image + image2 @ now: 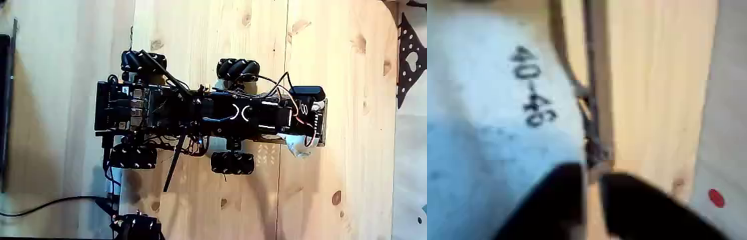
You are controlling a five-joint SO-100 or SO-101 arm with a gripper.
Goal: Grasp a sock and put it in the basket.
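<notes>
The arm stretches flat along the wheeled robot [200,117] toward the right of the fixed view, so its jaws [301,137] are by the sock [300,145], a pale lump, well above the tabletop [347,80]. In the wrist view the sock [477,150] spreads across the left. Its long axis and heading cannot be told, nor can whether the jaws are open or shut.

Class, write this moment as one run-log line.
arm: stretched toward fixed view's right | gripper: by sock, open or shut unclear | sock: over wood, printed 40-46 | basket: right edge, apart
</notes>
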